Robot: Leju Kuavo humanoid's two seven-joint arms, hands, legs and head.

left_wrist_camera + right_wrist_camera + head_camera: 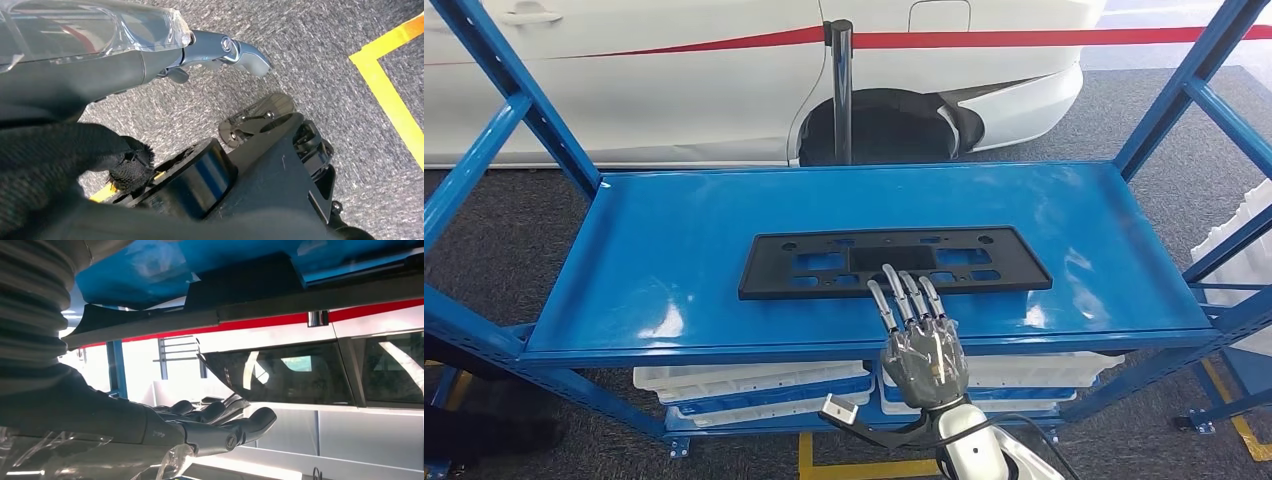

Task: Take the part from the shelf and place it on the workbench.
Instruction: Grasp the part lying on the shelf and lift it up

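head view high over shelf [674,290], wrist views close

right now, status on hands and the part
Right hand open, fingertips at near edge of flat black plastic frame part. Part flat on blue metal shelf. Left hand hanging, empty. Nothing blocking.

Part [894,262] on shelf [674,250], car [724,70] behind, trays [754,385] beneath

1. A car workshop or vehicle assembly hall: a white car body [724,80] behind a red barrier belt stands at 12 o'clock, its wheel arch just behind the rack.
2. A blue steel shelf rack [674,250] fills the middle, with white plastic trays [754,385] stacked beneath at 6 o'clock.
3. Grey industrial carpet [504,230] covers the floor, marked with yellow floor tape [387,90] at 3 o'clock in the left wrist view.
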